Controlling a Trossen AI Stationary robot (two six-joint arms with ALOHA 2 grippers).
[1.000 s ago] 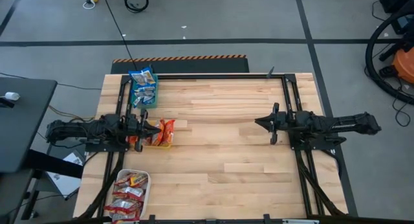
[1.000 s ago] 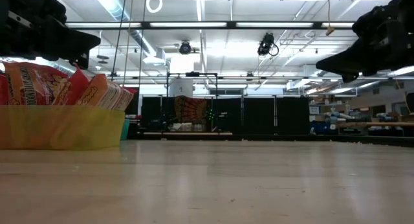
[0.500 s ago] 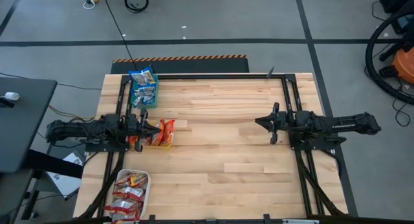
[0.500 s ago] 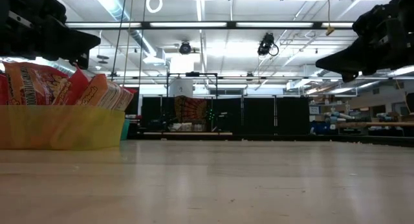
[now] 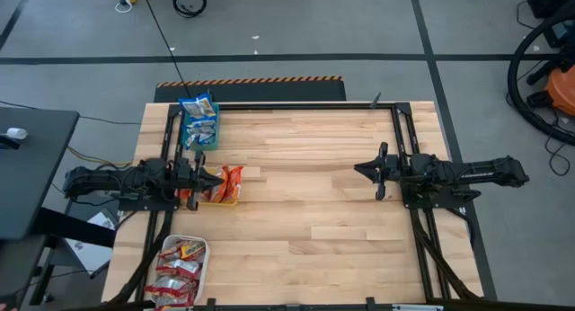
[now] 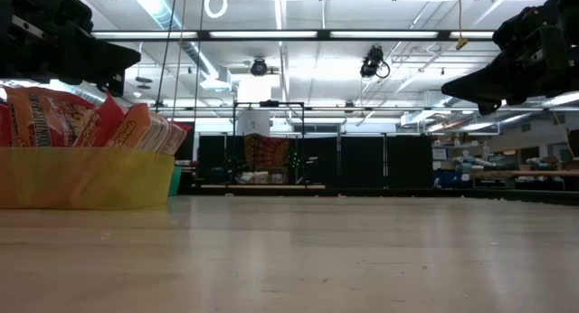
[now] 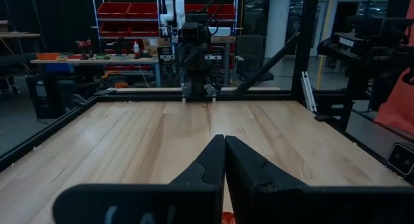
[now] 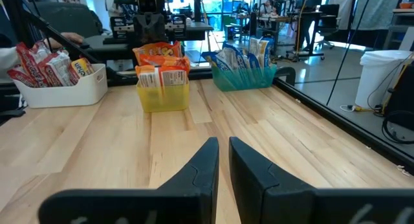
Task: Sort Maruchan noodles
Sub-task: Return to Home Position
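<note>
The Maruchan noodles (image 5: pixel 180 266) sit sorted along the left edge of the worktop (image 5: pixel 305 212), blue in the teal bin (image 8: pixel 242 78), orange in the yellow bin (image 8: pixel 165 98), red in the white bin (image 8: pixel 65 91), while the left gripper (image 5: pixel 219 178) hangs over the yellow bin with fingers pressed together and the right gripper (image 5: pixel 358 170) hangs well apart, fingers all but closed on nothing.

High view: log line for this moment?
blue packets in teal bin | orange packets in yellow bin | red packets in white bin | left hand shut, above yellow bin | right hand nearly shut, opposite side
</note>
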